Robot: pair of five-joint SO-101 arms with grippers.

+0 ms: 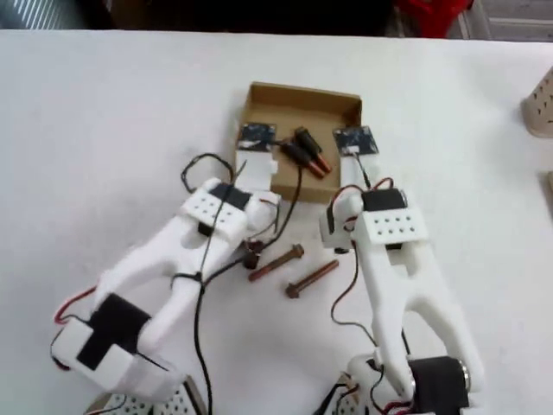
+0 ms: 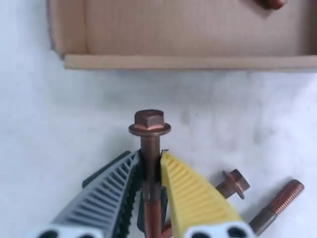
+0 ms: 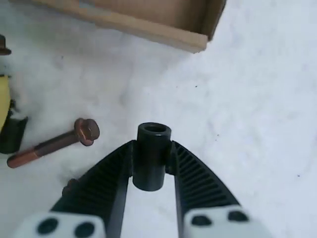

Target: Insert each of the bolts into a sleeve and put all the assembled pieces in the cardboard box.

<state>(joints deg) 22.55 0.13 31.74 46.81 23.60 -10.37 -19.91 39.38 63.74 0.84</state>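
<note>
My left tool clamps 1 bolt, my right tool 1 sleeve. If I mate them off-axis, the bolt may jam on the rim or twist loose.

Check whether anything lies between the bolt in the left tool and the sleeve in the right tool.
Two loose bolts lie flat on the table between the left tool, holding its bolt, and the right tool, holding the sleeve. Carried above them, the path looks clear.
</note>
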